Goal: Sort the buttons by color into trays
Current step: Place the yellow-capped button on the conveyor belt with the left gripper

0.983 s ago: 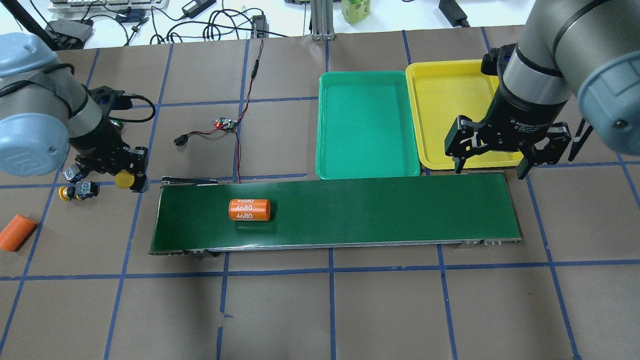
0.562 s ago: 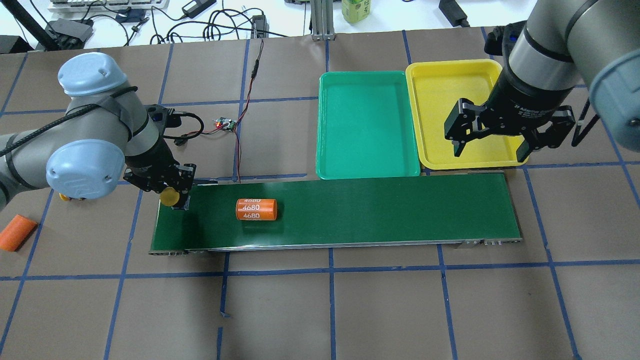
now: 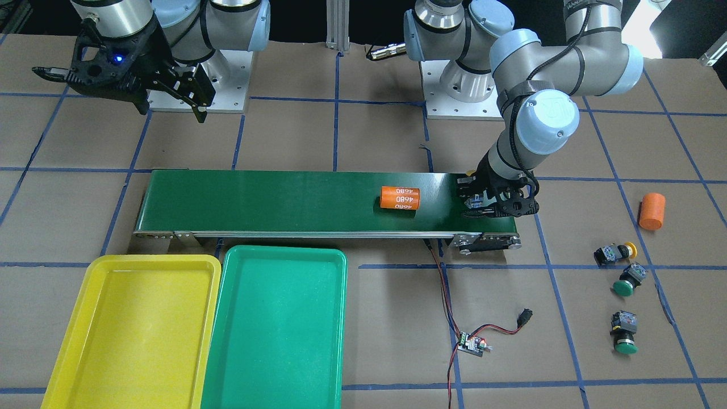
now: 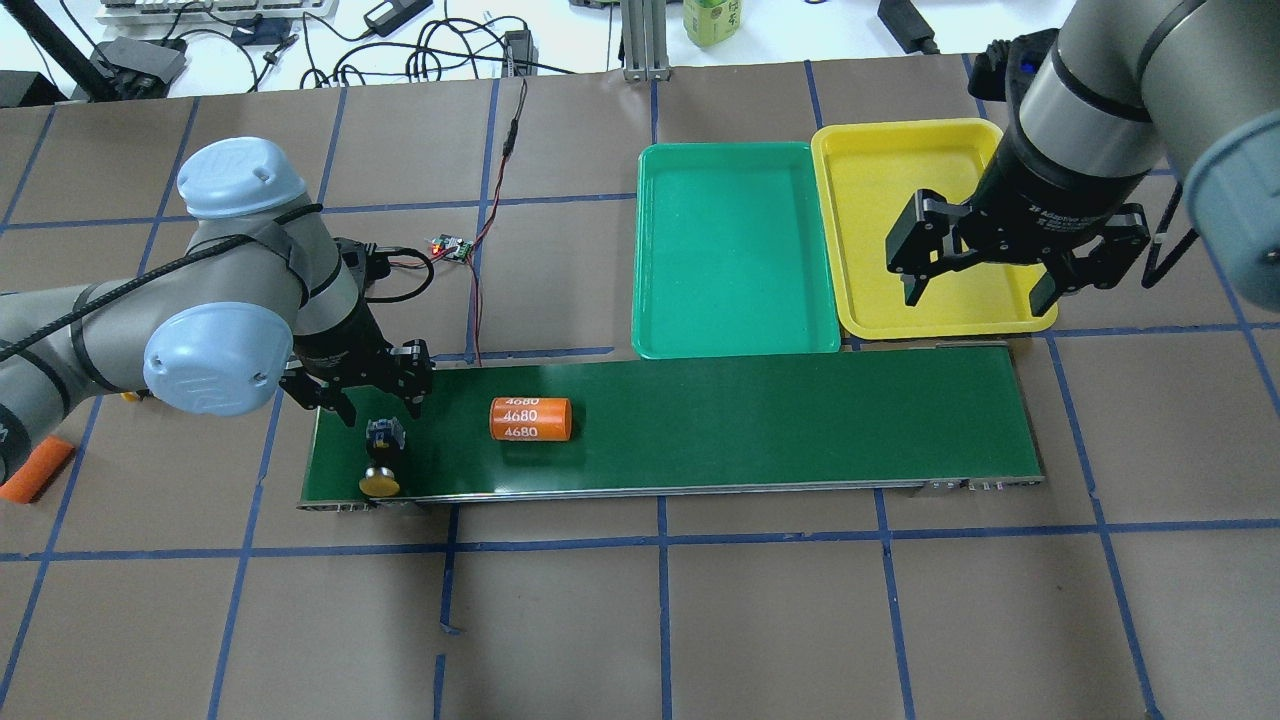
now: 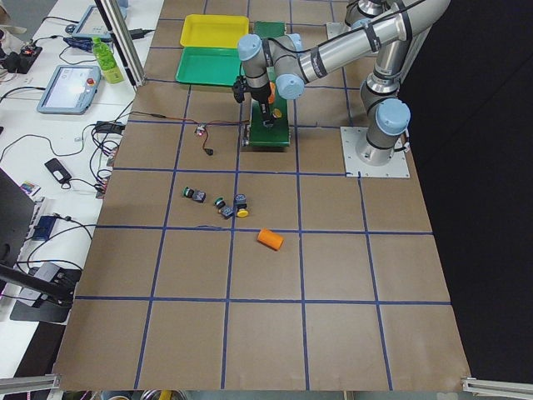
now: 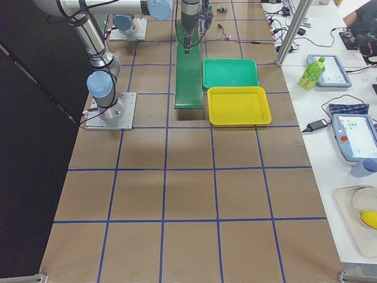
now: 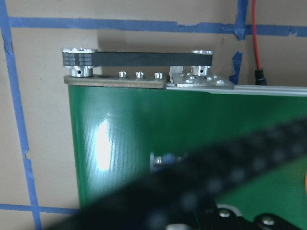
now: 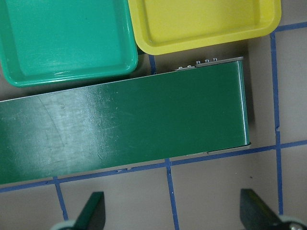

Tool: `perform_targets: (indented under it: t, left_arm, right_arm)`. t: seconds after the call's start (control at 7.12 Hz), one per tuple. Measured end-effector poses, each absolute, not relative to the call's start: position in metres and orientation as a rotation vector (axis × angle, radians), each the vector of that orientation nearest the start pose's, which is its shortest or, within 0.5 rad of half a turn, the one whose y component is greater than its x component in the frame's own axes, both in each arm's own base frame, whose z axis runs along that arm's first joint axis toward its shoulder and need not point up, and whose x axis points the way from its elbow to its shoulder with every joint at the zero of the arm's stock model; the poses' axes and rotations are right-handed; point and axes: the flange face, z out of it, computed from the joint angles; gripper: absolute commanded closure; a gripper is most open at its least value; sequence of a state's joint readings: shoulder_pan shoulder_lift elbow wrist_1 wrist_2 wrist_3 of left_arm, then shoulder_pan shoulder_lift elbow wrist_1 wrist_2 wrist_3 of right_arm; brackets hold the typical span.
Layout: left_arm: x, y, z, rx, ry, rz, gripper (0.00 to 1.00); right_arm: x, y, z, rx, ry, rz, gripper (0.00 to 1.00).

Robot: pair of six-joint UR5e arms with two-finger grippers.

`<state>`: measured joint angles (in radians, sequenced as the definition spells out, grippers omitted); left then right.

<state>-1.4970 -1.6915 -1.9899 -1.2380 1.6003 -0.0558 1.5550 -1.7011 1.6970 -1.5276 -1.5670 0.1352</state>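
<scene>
We see one yellow button [image 4: 384, 438] lying on its side at the left end of the green belt [image 4: 750, 420], with its cap toward the belt's robot-side edge. It sits just below the fingertips of the left claw [image 4: 382, 412]. That claw's jaws stand parted and clamp nothing, and we cannot tell whether a finger touches the button's body.

To this claw's right along the belt, near but apart, lies an orange cylinder [image 4: 530, 418] printed 4680. To the claw's left, off the belt on the brown table [image 4: 700, 620], we find a second yellow button [image 3: 613, 253] and a green button [image 3: 626, 282]. A second green button [image 3: 623, 335] lies farther from the claw, and a second orange cylinder [image 3: 651, 211] is there too.

Well to the right, past the belt's far edge, the green tray [image 4: 735, 250] and the yellow tray [image 4: 880, 170] lie side by side. The right claw [image 4: 975, 298] hangs high near the belt's right end with its jaws spread wide, carrying nothing.
</scene>
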Motion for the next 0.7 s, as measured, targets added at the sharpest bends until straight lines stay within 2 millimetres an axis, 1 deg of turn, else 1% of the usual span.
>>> perform_targets:
  t: [0.14,0.28,0.42,0.56,0.7]
  left_arm:
    - [-0.109,-0.474,0.267,-0.222,3.124,0.305,0.00]
    - [-0.117,-0.477,0.271,-0.254,3.170,0.275,0.00]
    - [-0.117,-0.483,0.281,-0.249,3.195,0.232,0.00]
    - [-0.099,-0.495,0.296,-0.198,3.199,0.173,0.00]
    - [-0.059,-0.510,0.311,-0.146,3.186,0.123,0.00]
  right_arm:
    - [0.127,-0.435,0.482,0.241,3.130,0.060,0.00]
    - [0.127,-0.435,0.482,0.247,3.129,0.051,0.00]
    - [0.127,-0.436,0.483,0.248,3.128,0.036,0.00]
    - [0.127,-0.437,0.484,0.245,3.127,0.029,0.00]
    - [0.127,-0.437,0.483,0.244,3.126,0.027,0.00]
